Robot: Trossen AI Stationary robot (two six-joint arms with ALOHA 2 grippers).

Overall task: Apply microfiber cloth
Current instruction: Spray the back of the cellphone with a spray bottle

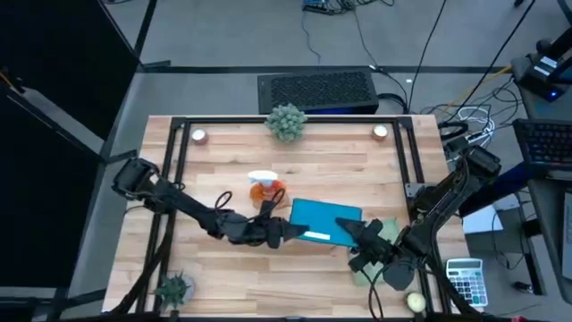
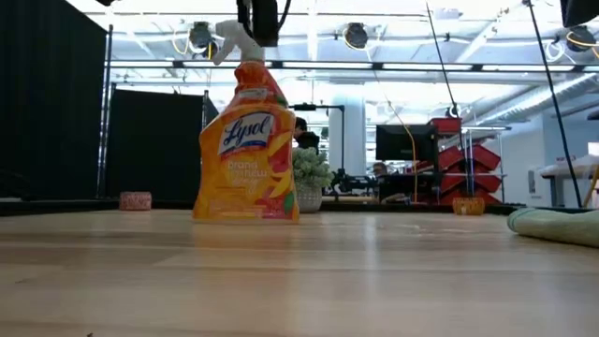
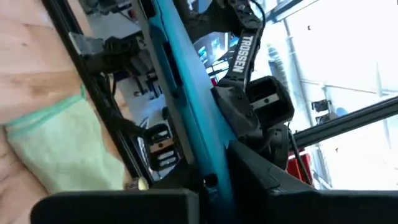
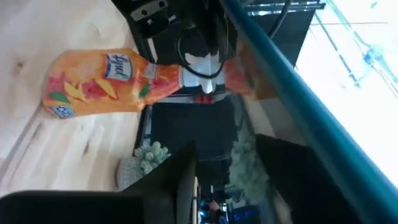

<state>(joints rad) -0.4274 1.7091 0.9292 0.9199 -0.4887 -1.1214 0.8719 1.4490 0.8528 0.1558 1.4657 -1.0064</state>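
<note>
The soft pale sage-green microfiber cloth (image 1: 374, 268) lies bunched at the lower right of the high view, beneath the right gripper (image 1: 357, 234). The left gripper (image 1: 284, 233) clamps the flat teal-faced tablet (image 1: 325, 221) by one edge, and the right stands open around the opposite edge. Light and limp, the cloth should pinch best at a raised fold.

Showing a light wooden table (image 1: 295, 170) with a black metal frame (image 1: 174, 148) around it. Sitting on a gray floor (image 1: 232, 36) with loose cables (image 1: 465, 116) running across it. Standing beside the table on one side, a tall black curtain (image 2: 51, 103). Glowing on the ceiling, round lamps (image 2: 354, 36) among white beams. Waiting far back in the room, a dark monitor (image 2: 401, 142) and red shelves (image 2: 473, 154). Lying off the table's edge, a calculator (image 1: 467, 277).
</note>
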